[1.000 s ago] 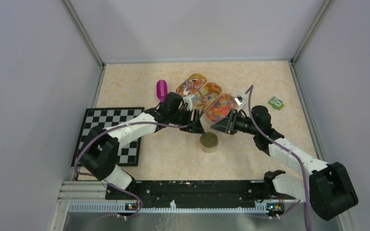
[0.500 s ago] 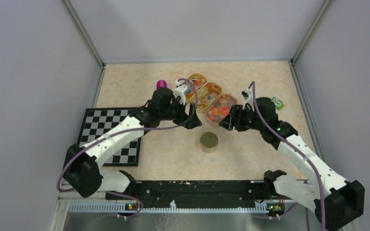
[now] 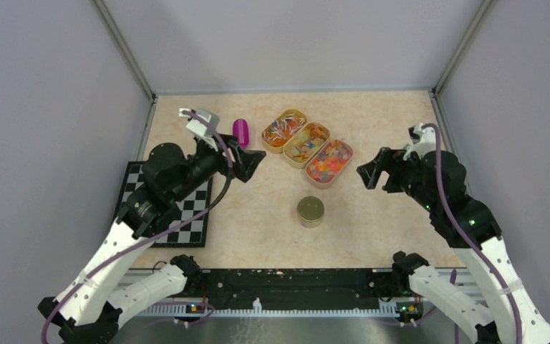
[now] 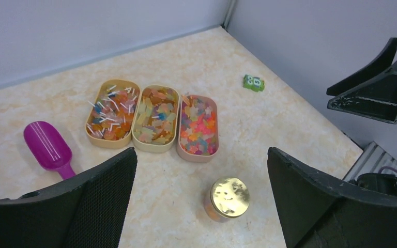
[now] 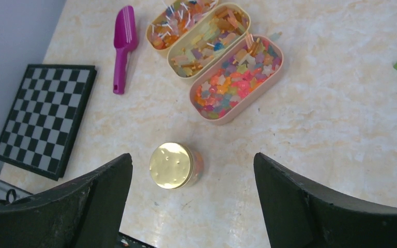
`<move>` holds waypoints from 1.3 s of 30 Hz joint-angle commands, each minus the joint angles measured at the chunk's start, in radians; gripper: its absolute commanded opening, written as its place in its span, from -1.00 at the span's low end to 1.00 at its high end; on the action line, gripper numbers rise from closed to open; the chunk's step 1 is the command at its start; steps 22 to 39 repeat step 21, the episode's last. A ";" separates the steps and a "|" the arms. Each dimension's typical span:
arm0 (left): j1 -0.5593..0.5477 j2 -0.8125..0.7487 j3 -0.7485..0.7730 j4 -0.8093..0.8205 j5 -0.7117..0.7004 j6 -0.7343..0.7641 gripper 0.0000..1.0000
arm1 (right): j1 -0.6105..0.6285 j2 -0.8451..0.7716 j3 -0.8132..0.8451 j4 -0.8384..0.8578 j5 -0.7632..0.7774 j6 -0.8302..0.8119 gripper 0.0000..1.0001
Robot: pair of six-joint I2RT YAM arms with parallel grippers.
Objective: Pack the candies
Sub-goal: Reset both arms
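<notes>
The candies [image 3: 328, 163] lie as mixed colourful heaps in three oval trays set side by side; they also show in the left wrist view [image 4: 199, 126] and the right wrist view [image 5: 235, 80]. In front of the trays stands a small jar with a gold lid [image 3: 310, 211], with colour showing through its side [image 5: 197, 165]. My left gripper [image 3: 249, 163] hangs open above the table, left of the trays, with nothing in it [image 4: 201, 155]. My right gripper [image 3: 369, 173] hangs open to the right of the trays, also with nothing between its fingers [image 5: 192, 159].
A purple scoop [image 3: 240, 132] lies left of the trays. A chessboard mat [image 3: 168, 208] covers the left side, partly under the left arm. A small green owl toy [image 4: 253, 82] sits at the far right. Grey walls close in the table.
</notes>
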 commanded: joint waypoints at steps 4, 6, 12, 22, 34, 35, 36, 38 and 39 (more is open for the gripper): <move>0.000 -0.075 -0.036 -0.053 -0.101 -0.043 0.97 | 0.008 -0.137 -0.067 0.058 0.036 0.057 0.73; 0.000 -0.105 -0.076 -0.050 -0.126 -0.056 0.97 | 0.008 -0.156 -0.081 0.057 0.042 0.061 0.74; 0.000 -0.178 -0.165 -0.043 -0.137 -0.087 0.98 | 0.008 -0.194 -0.097 0.034 0.072 0.081 0.75; 0.000 -0.184 -0.168 -0.058 -0.133 -0.083 0.97 | 0.008 -0.233 -0.131 0.054 0.092 0.111 0.76; 0.000 -0.184 -0.168 -0.058 -0.133 -0.083 0.97 | 0.008 -0.233 -0.131 0.054 0.092 0.111 0.76; 0.000 -0.184 -0.168 -0.058 -0.133 -0.083 0.97 | 0.008 -0.233 -0.131 0.054 0.092 0.111 0.76; 0.000 -0.184 -0.168 -0.058 -0.133 -0.083 0.97 | 0.008 -0.233 -0.131 0.054 0.092 0.111 0.76; 0.000 -0.184 -0.168 -0.058 -0.133 -0.083 0.97 | 0.008 -0.233 -0.131 0.054 0.092 0.111 0.76; 0.000 -0.184 -0.168 -0.058 -0.133 -0.083 0.97 | 0.008 -0.233 -0.131 0.054 0.092 0.111 0.76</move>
